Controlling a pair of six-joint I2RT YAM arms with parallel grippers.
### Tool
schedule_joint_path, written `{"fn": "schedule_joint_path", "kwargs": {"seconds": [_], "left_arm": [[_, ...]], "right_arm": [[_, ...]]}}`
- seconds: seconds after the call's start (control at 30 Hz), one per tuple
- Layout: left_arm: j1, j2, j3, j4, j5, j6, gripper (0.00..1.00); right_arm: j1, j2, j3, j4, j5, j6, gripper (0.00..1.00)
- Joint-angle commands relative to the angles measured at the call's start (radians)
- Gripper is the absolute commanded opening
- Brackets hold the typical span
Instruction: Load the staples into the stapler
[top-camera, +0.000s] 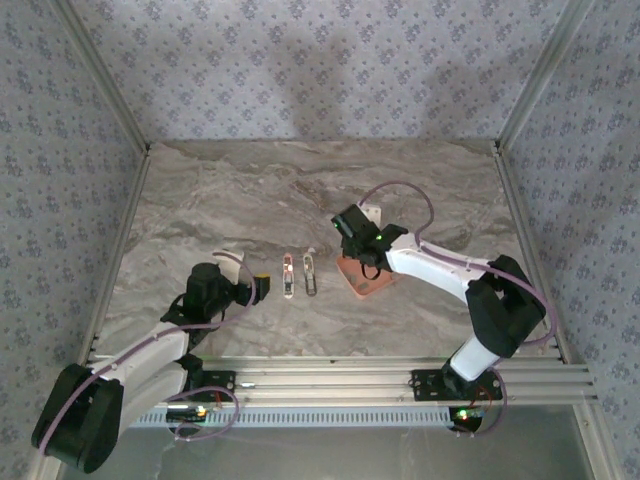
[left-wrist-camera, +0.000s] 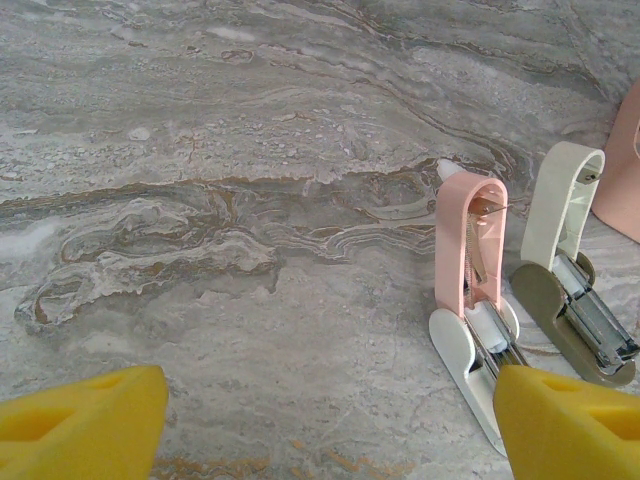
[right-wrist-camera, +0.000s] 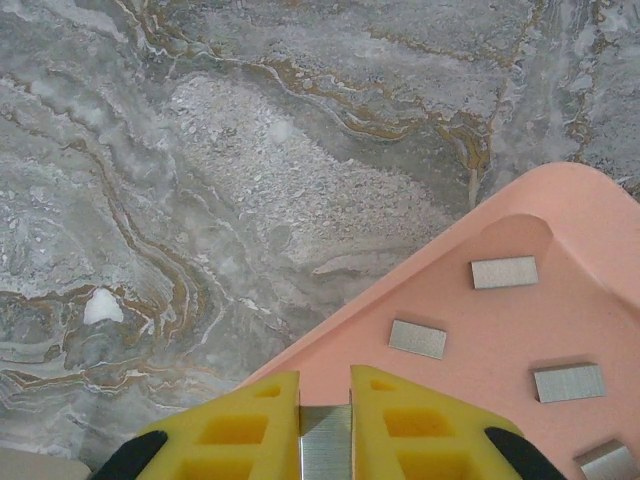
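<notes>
My right claw (right-wrist-camera: 325, 392) is clenched on one short grey metal strip of staples (right-wrist-camera: 325, 445). The strip is pinched between the claw's two yellow foam fingers (right-wrist-camera: 250, 430). This claw hangs over the salmon-pink square plastic tray (right-wrist-camera: 600, 300), close to one of its edges. I cannot tell if the held strip is touching the tray floor. Four other grey staple strips (right-wrist-camera: 417, 339) lie flat inside the tray, apart from each other.

To the left of the tray, two staplers lie opened and side by side on the grey marble-patterned counter (top-camera: 250, 190). The cream-and-olive stapler (left-wrist-camera: 575, 270) is the one nearer to the tray. The pink-and-white stapler (left-wrist-camera: 470, 300) lies just beyond it, and the two do not touch.

My left claw (top-camera: 256, 288) is further to the left of the tray, past both staplers. It is released, its yellow fingertips (left-wrist-camera: 85, 420) stand wide apart and it grasps nothing. In the left wrist view one fingertip overlaps the white base of the pink-and-white stapler. I cannot tell if they touch.
</notes>
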Motion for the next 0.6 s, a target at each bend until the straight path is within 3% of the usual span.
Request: {"fn": "schedule_joint_path", "kwargs": {"seconds": [0.0,0.57], "left_arm": [[-0.002,0.008,0.03,0.005,-0.009,-0.008,0.85],[-0.003,0.023,0.035,0.003,-0.012,-0.01,0.85]], "right_arm": [[0.015,-0.031,-0.013,0.012,0.048,0.002,0.17],[0.061,-0.06,-0.029,0.06,0.087,-0.01,0.17]]}}
